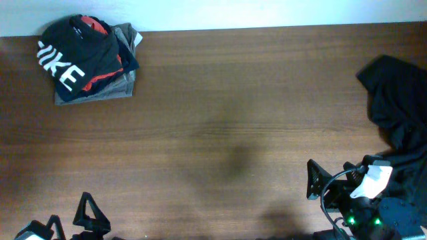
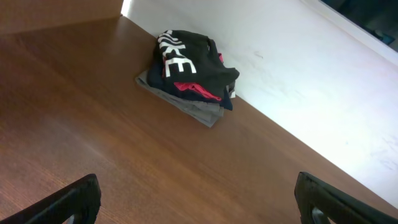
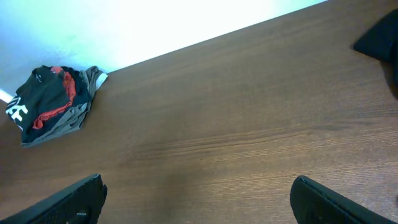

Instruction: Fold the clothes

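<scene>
A stack of folded clothes (image 1: 88, 59), a black shirt with white letters on red and grey ones, lies at the table's far left corner. It also shows in the left wrist view (image 2: 189, 71) and the right wrist view (image 3: 53, 102). A crumpled black garment (image 1: 400, 107) lies unfolded at the right edge; a corner of it shows in the right wrist view (image 3: 380, 37). My left gripper (image 1: 70, 220) is open and empty at the front left. My right gripper (image 1: 330, 180) is open and empty at the front right, just left of the black garment.
The brown wooden table (image 1: 227, 133) ends at a white wall (image 2: 311, 68) along its far edge. A white tag (image 1: 372, 181) sits on the right arm.
</scene>
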Available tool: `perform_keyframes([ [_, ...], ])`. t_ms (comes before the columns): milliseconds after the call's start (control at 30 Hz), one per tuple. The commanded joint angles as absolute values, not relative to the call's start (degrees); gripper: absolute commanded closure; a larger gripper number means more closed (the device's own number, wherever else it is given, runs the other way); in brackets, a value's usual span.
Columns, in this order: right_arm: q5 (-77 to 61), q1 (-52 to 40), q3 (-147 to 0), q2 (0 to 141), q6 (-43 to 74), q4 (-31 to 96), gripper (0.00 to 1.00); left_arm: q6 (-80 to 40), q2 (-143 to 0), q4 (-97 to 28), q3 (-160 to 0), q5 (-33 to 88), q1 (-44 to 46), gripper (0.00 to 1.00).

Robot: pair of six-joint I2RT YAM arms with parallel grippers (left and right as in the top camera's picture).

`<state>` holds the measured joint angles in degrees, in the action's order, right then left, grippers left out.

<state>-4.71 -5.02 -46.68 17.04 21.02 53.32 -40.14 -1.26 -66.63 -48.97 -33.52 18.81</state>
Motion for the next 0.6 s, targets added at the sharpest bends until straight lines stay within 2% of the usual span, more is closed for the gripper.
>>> perform_keyframes([
  [0,-3.62,-4.84,-46.28,16.82,21.52,53.34,0.01,-40.32,-0.82,-66.72,-48.99,-34.74,18.52,0.01],
  [567,-1.85,-3.64,-45.91,15.79,19.31,55.02,0.01,-40.32,-0.82,-66.74,-48.99,-34.74,18.52,0.01],
])
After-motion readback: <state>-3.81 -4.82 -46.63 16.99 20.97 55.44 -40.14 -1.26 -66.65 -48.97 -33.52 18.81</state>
